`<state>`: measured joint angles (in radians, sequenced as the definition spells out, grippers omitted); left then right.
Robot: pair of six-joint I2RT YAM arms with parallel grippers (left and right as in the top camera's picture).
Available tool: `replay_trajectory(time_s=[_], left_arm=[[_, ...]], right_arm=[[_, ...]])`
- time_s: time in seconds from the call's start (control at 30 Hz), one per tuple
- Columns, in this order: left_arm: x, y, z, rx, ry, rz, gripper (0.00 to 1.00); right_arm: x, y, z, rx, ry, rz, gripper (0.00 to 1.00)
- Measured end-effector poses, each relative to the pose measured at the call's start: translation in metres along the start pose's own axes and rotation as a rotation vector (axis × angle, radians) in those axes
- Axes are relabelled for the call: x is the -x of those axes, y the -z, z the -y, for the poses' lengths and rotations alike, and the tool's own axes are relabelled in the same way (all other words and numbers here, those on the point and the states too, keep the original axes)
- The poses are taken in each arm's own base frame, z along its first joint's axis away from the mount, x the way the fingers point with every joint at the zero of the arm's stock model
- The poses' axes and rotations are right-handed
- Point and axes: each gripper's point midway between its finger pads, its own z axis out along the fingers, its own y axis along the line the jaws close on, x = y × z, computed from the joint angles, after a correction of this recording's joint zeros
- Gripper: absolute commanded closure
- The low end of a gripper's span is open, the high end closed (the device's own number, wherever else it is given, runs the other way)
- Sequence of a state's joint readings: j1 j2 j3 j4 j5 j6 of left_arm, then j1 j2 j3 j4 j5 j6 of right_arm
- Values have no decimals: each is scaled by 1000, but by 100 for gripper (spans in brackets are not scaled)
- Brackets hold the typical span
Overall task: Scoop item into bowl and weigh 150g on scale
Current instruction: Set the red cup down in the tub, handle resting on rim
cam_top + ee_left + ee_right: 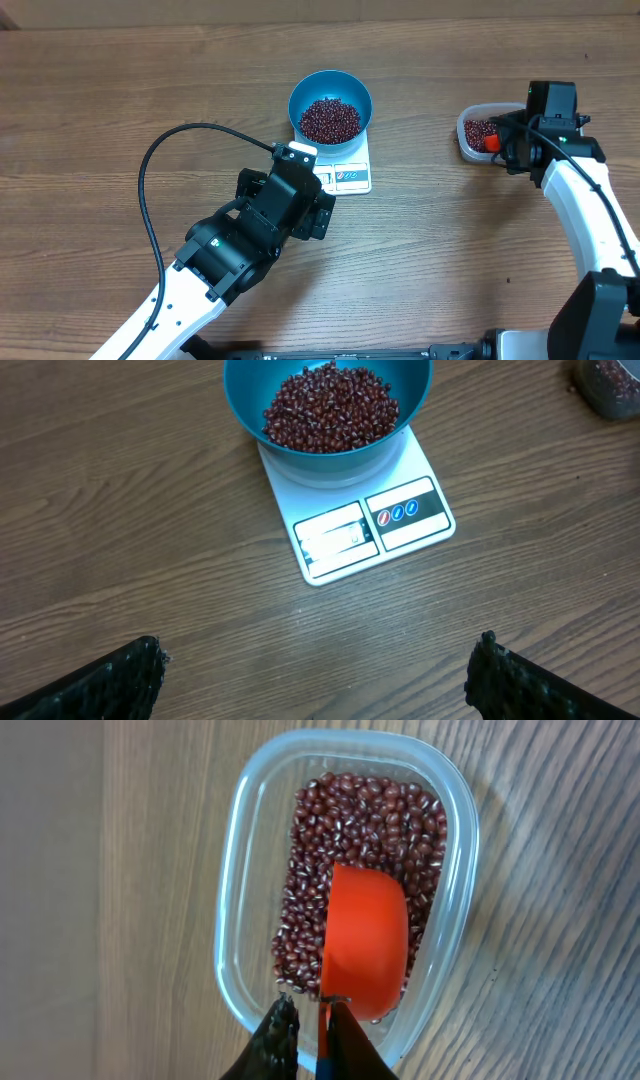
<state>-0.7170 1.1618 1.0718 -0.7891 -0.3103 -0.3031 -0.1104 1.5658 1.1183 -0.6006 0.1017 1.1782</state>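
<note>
The blue bowl [297,98] stands on the white scale [351,178] and holds a heap of red-brown beans [330,119]. In the left wrist view the bowl [250,390], beans [330,408] and scale [400,535] lie ahead. My left gripper [318,650] is wide open over bare wood, just short of the scale. My right gripper [308,1010] hovers at the near rim of the clear tub [232,920], its jaws slightly apart. An orange scoop [365,940] lies upside down on the tub's beans [360,820]; its handle is held between the gripper's fingers.
The clear tub [468,128] sits at the right, about a bowl's width from the scale. A black cable [150,200] loops over the table left of the left arm. Wood tabletop lies all around.
</note>
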Motion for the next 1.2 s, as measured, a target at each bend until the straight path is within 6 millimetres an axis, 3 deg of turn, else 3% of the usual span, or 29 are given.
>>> replay_trajectory(time_s=[0.63,0.93,1.2], left_arm=[[0,0,0,0,0,0,1],[0,0,0,0,0,0,1],[0,0,0,0,0,0,1]], right_arm=[[-1,-4,3,-12,0,-1,56],[-1,-4,4,-18,1,-3,29],[-1,-4,5,-21,1,-4,25]])
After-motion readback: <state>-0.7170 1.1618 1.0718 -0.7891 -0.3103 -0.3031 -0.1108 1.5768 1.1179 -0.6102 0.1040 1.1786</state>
